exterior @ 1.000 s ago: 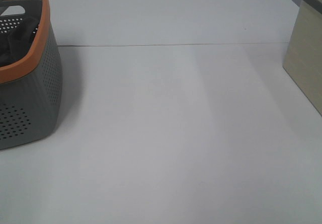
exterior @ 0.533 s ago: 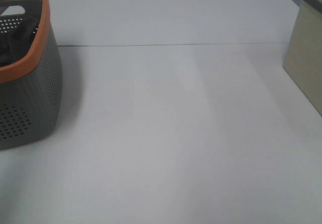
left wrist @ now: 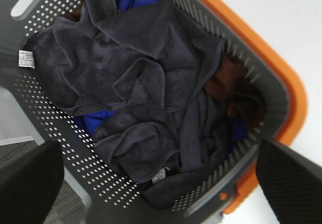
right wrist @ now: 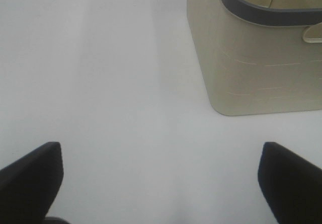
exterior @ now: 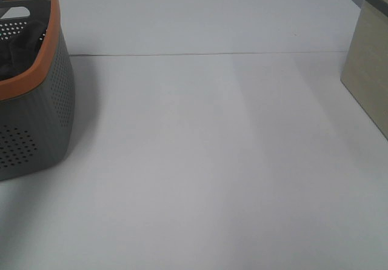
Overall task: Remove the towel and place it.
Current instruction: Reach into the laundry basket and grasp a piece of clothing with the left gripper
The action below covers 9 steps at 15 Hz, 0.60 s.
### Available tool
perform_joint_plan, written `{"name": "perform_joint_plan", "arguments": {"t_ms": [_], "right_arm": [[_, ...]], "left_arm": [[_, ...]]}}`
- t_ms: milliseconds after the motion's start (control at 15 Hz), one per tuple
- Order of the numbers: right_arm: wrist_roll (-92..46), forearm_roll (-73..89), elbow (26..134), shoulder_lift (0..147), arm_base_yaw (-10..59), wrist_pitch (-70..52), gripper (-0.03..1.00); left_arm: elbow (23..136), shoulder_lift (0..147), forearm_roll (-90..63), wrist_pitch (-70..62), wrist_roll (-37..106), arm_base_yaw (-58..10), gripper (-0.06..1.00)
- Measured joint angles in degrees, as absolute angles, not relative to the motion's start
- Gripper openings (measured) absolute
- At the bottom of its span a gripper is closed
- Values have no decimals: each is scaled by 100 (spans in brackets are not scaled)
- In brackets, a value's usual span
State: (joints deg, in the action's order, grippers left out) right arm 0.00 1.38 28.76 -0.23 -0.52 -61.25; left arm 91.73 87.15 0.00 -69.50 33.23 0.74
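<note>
I can read nothing in any view from my station. The only label-like things show in the left wrist view. A small white tag [left wrist: 26,59] is sewn at a corner of the towel [left wrist: 146,73] and lies against the perforated wall of the basket [left wrist: 294,95]. It carries faint grey print (a few short lines, too small and blurred for me to make out one letter). A second tag [left wrist: 160,175], greyer, sits at the hem of another dark fold near a different wall of the basket, and its marking is just as illegible.
</note>
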Motion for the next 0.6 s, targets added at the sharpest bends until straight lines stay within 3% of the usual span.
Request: {"name": "perform_joint_plan", "arguments": {"t_ms": [400, 600], "right_arm": [[0, 138, 2876, -23, -52, -6125, 95], [0, 138, 2876, -23, -52, -6125, 95]], "left_arm": [[9391, 10451, 1197, -6933, 5243, 80, 98], [9500, 11201, 2005, -6961, 5541, 80, 98]]}}
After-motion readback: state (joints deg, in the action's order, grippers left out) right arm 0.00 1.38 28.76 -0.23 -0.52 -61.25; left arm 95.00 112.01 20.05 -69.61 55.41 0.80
